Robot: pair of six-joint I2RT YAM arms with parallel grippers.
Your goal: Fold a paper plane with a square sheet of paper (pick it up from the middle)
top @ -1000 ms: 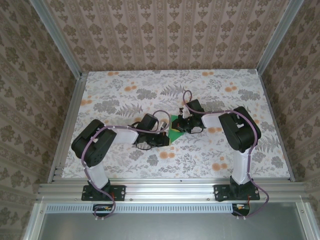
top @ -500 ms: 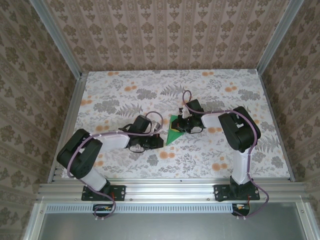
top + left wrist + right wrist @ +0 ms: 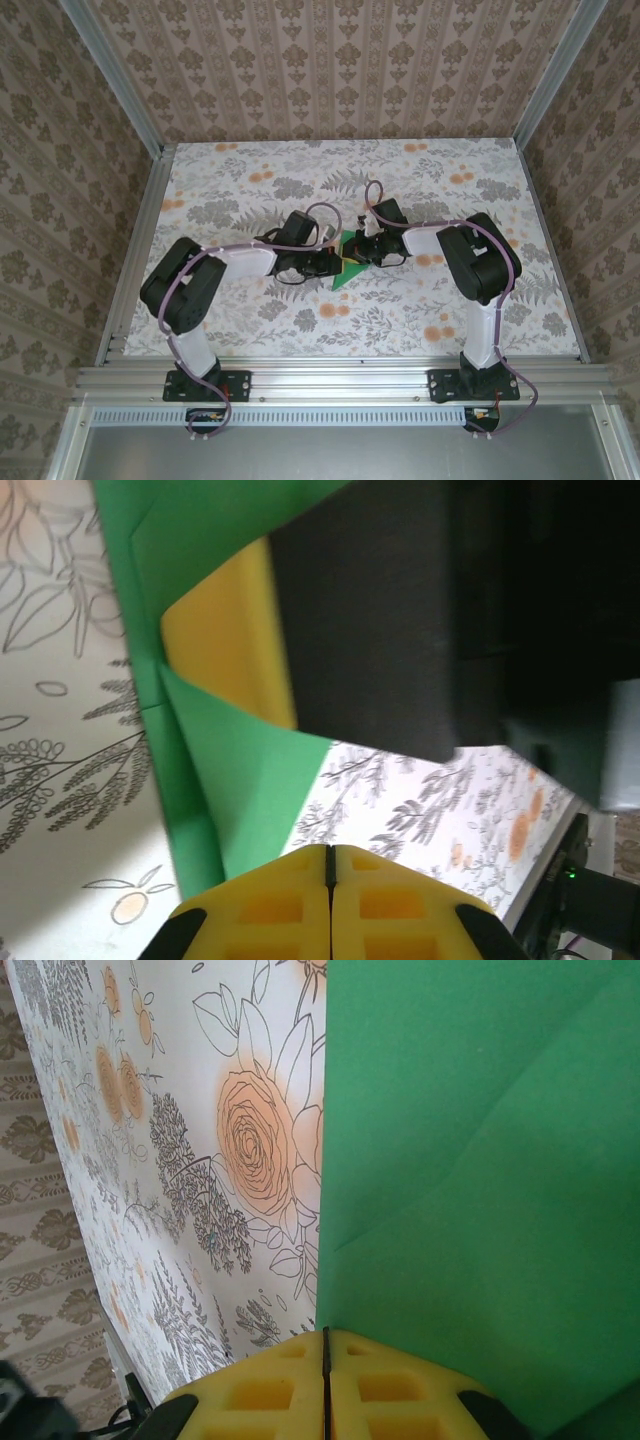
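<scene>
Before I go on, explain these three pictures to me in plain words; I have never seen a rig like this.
These are two robot arms bolted at the near edge of a table with a flowery cover. The wide picture comes from a fixed camera above and behind them. The other two come from a small camera on each wrist, looking along that arm's own yellow fingers. On the table lies one green sheet of paper, already creased into a pointed shape. The left gripper and the right gripper meet over it, both shut, their tips at the paper. Whether either pinches it or just presses on it, I cannot tell.
</scene>
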